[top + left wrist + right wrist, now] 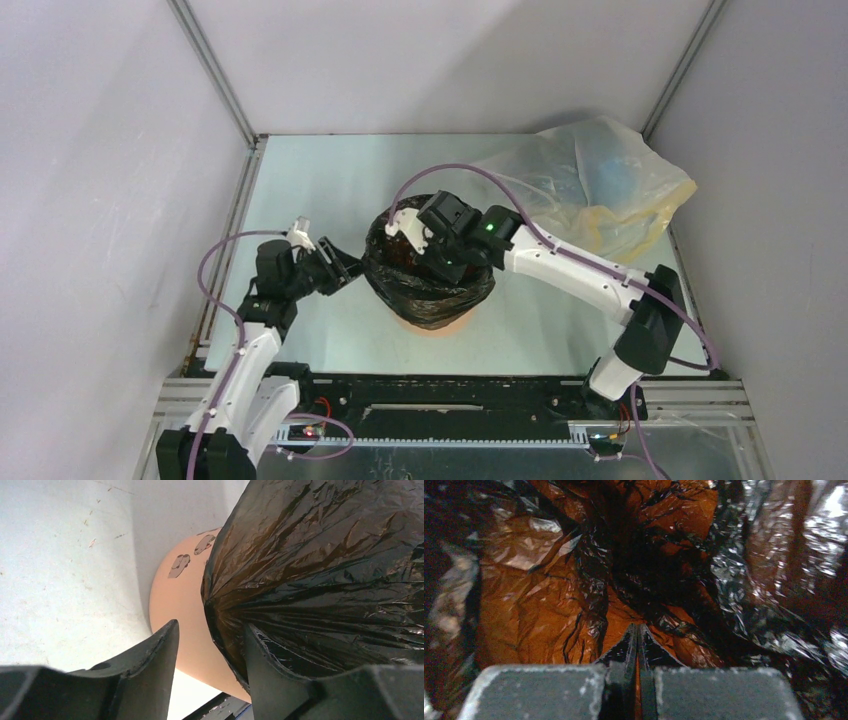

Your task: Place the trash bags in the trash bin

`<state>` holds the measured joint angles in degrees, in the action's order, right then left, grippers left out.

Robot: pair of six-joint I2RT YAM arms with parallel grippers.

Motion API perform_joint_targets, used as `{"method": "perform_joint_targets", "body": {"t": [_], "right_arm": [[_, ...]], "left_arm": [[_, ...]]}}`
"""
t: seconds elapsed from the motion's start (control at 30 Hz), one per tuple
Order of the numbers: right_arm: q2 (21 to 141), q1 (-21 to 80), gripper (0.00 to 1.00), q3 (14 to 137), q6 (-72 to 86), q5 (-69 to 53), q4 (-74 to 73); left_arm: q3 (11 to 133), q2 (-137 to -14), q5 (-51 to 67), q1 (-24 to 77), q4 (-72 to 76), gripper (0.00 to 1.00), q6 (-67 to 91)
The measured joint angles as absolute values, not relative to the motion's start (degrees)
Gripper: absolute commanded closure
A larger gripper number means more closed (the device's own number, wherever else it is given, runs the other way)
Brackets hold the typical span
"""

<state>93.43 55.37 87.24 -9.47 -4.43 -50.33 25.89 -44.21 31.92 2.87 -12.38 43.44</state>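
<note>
Well: black trash bag [425, 285] draped over orange bin [185, 615], mid-table. Bin mostly hidden, only lower wall showing. Left gripper [350, 268] at bag's left hem, jaws spread. Right gripper [638, 630] sunk in bag mouth, jaws pressed together; whether film pinched, cannot tell. Yellowish plastic bag [600, 180] at far right corner.

Lab: alu-framed white booth [219, 80].

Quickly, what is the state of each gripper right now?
Left gripper: open, black bag edge between its fingers, not clamped.
Right gripper: closed, down inside the bag; nothing seen held.
</note>
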Motion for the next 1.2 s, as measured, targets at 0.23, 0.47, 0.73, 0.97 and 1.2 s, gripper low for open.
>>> {"method": "perform_joint_targets", "body": {"t": [0.23, 0.47, 0.73, 0.97, 1.2], "right_arm": [[97.14, 55.46, 1.00, 85.34, -9.17, -3.66, -48.69], [97.73, 55.51, 1.00, 82.30, -7.88, -3.40, -46.57], [100.79, 55.46, 1.00, 80.31, -7.07, -3.42, -44.58], [103.79, 55.20, 1.00, 80.05, -6.83, -3.42, -44.40], [105.89, 54.76, 1.00, 79.37, -6.22, -3.68, -43.97]], "left_arm": [[25.89, -45.45, 31.94, 2.87, -9.41, 0.63, 43.68], [25.45, -49.39, 31.94, 2.87, -4.91, 0.90, 44.86], [24.05, -51.13, 31.92, 2.87, -2.04, 0.99, 45.10], [24.05, -51.05, 31.94, 2.87, -0.95, 0.88, 45.15], [24.05, -50.41, 32.18, 2.87, -0.89, 0.70, 45.93]]}}
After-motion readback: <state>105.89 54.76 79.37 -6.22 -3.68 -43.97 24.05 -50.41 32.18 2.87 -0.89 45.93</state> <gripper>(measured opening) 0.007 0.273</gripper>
